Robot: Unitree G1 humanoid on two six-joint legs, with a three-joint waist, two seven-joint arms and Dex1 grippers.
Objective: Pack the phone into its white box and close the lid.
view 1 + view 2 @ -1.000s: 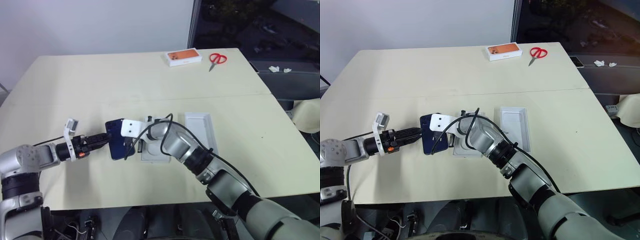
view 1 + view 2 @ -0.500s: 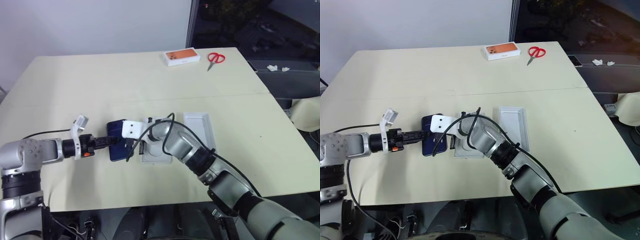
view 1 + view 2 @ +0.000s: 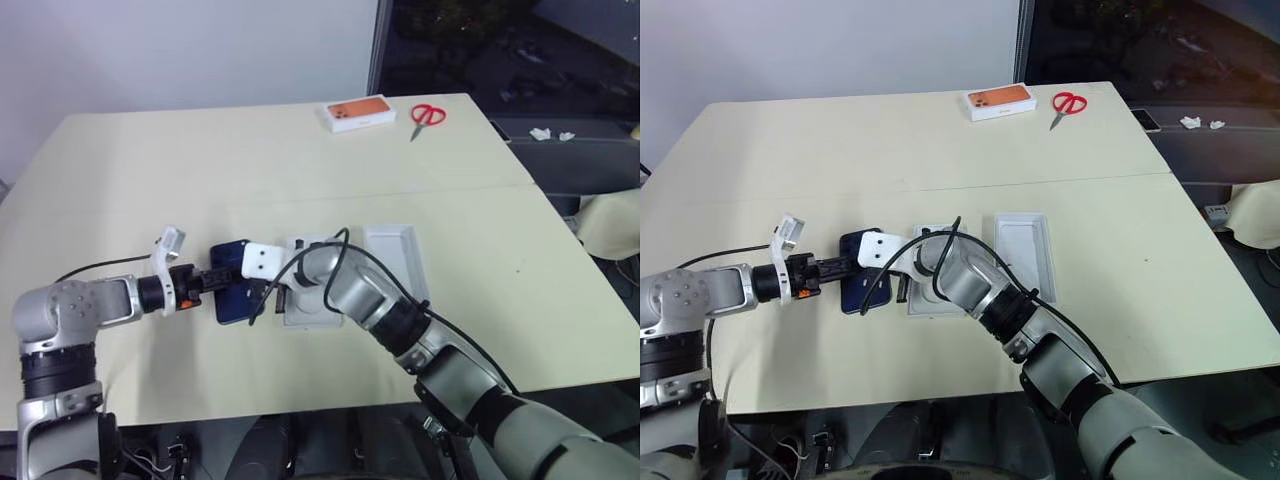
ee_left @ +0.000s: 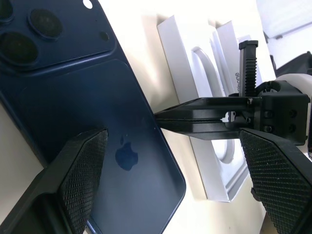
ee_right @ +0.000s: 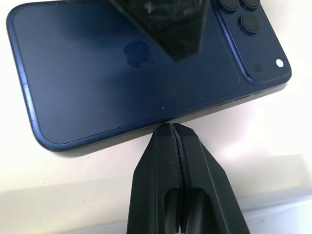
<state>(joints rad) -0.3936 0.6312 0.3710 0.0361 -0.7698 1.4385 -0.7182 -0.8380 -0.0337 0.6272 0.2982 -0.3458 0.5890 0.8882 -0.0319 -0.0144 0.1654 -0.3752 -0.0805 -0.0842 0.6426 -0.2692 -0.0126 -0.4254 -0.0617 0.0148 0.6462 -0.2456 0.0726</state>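
A: Where's the phone [image 3: 232, 295]?

B: Flat on the tabletop [image 3: 150, 170], back up, camera cluster showing. It lies just beside the white insert [image 3: 305, 295] with the oval recess, on the side away from the white tray [image 3: 400, 262].

A: And the grippers?

B: The left gripper [image 4: 170, 185] is spread wide over the phone, one pad above its back and the other out past its edge toward the insert. Nothing is grasped. The right gripper [image 5: 174, 129] is clenched tight on nothing, its tip against the phone's long edge, on the insert side.

A: So is that white tray the box or the lid?

B: I can't tell. It sits open on the far side of the insert from the phone, with nothing in it.

A: What could go wrong?

B: The phone lies flush, so I'd guess a finger could ride over its slick back instead of getting under the edge. If the right tip pushes, the phone may slide or spin away from the insert. A pinch near one end could also let it tilt and drop.
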